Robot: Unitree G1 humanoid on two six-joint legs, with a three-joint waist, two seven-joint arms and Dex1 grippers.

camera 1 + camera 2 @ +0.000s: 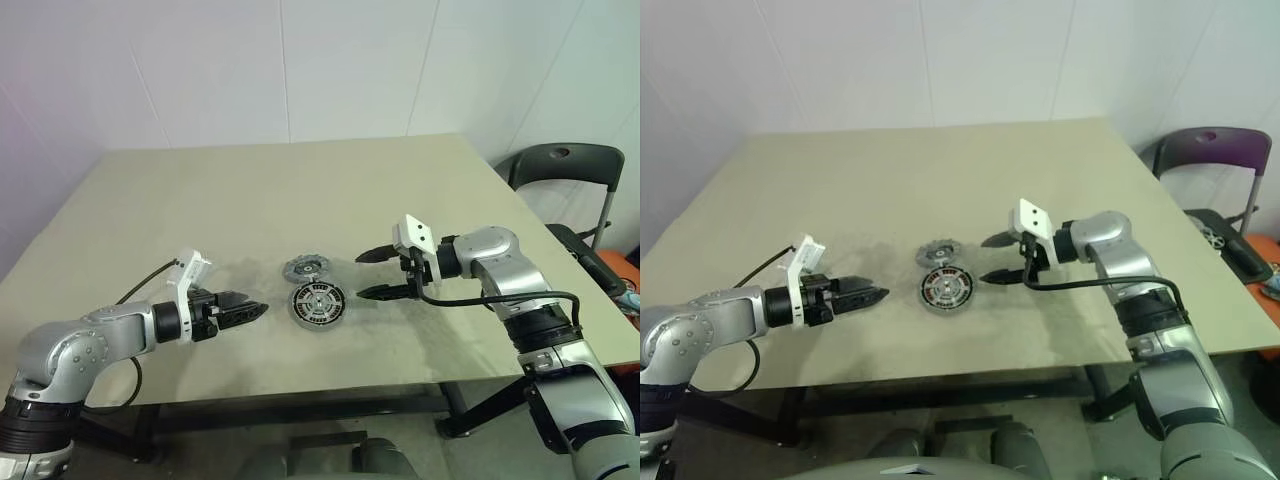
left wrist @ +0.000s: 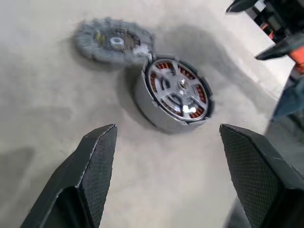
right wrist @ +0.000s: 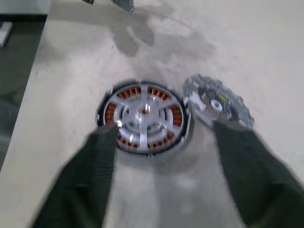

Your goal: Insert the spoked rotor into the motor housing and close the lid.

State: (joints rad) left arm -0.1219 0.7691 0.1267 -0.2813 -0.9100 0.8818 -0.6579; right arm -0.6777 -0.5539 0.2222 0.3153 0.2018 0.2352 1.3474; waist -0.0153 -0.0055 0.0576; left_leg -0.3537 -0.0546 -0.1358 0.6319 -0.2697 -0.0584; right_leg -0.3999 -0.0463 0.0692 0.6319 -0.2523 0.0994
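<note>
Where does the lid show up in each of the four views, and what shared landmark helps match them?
Left eye view: the lid lies on the table just behind the motor housing.
Right eye view: lid, again just behind the housing.
Left wrist view: lid, touching the housing's rim.
Right wrist view: lid, beside the housing.
Shared landmark: the housing's copper windings.

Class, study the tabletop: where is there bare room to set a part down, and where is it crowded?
Bare: the table from the lid back to the wall. Crowded: the centre, with lid beside motor housing, between left gripper and right gripper.
</note>
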